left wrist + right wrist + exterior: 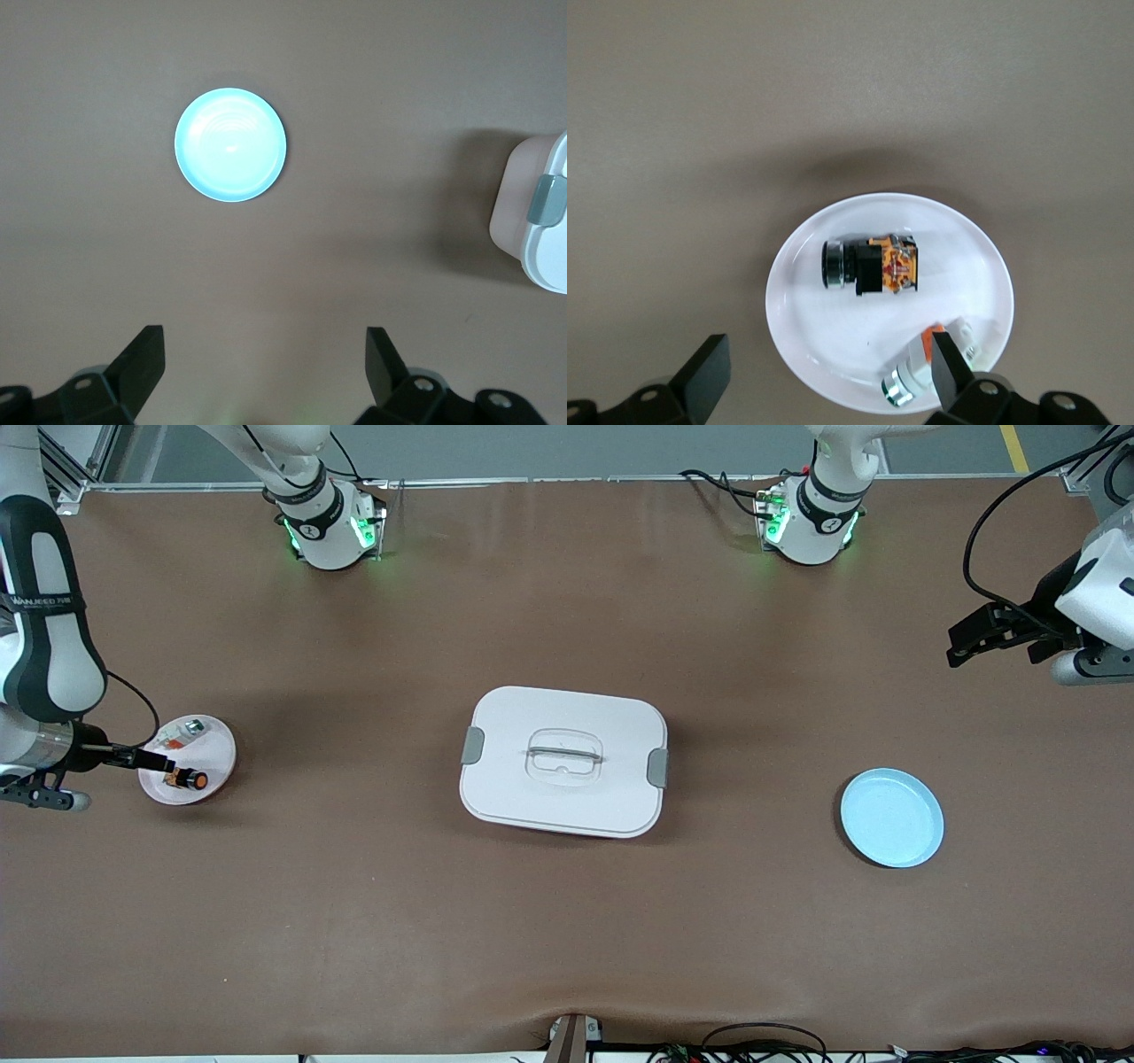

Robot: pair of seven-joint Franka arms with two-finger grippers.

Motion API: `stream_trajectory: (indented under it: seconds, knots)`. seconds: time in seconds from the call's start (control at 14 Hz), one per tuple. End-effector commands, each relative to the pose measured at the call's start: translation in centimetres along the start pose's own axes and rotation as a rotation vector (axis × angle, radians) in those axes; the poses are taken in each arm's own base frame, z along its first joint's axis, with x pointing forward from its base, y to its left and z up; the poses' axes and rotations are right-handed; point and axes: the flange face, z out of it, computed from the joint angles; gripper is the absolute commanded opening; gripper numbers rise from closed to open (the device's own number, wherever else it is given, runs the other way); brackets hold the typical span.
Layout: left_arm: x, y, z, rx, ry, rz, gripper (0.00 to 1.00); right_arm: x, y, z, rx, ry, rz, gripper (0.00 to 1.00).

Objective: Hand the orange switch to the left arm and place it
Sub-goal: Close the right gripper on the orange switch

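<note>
The orange switch [190,779] lies on its side on a small white plate [217,746] at the right arm's end of the table. It also shows in the right wrist view [873,264], black with orange marks. My right gripper [159,763] hangs open and empty over that plate's edge [828,376], above the switch and apart from it. My left gripper [961,642] is up in the air at the left arm's end, open and empty [266,363]. The white lidded box [564,760] sits mid-table between the two plates, and its corner shows in the left wrist view [545,221].
A silvery-white part with a red bit [182,735] shares the white plate [833,354], and one finger of my right gripper partly covers this part [917,376]. A light blue plate [891,817] lies bare toward the left arm's end [230,144]. Brown table all round.
</note>
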Motion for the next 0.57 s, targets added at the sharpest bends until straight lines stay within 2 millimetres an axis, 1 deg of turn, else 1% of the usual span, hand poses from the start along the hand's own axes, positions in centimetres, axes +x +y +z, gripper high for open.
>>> stream_trajectory:
  seconds: [0.0, 0.14, 0.36, 0.5]
  knots:
    - [-0.2, 0.1, -0.3, 0.014, 0.014, 0.013, 1.0, 0.6, 0.4, 1.3, 0.015, 0.008, -0.022, 1.0]
    - [-0.1, 0.2, -0.1, 0.013, 0.012, 0.016, 1.0, 1.0, 0.4, 2.5, 0.007, 0.003, -0.039, 1.0]
    - [0.1, 0.2, 0.2, 0.013, 0.008, 0.016, 1.0, 1.8, 1.0, 4.4, -0.004, -0.007, -0.081, 1.0]
    - [0.1, 0.3, 0.5, 0.013, 0.003, 0.018, 1.0, 2.0, 1.2, 5.3, -0.006, 0.0, -0.118, 1.0]
